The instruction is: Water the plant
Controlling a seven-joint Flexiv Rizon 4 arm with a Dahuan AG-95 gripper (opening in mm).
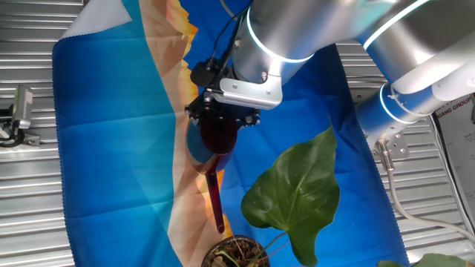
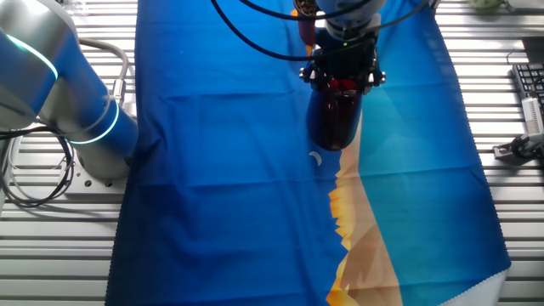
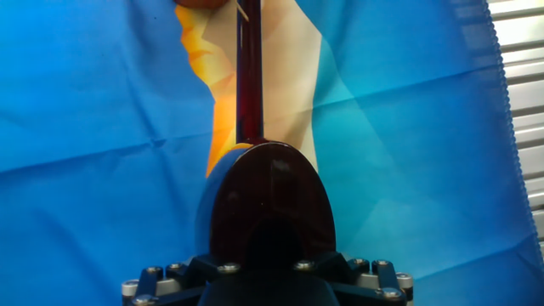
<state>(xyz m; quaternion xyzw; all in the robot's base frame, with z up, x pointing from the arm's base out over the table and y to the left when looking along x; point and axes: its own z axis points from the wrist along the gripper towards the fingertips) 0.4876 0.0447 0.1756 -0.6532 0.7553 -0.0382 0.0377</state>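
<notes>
Dark red translucent watering can held in the gripper, whose fingers are closed on the can's body; the can hangs above a blue and orange cloth spread over the ribbed metal counter. The long spout slants toward the plant, its tip just beside the rim of the soil-filled pot at the frame's lower edge.
</notes>
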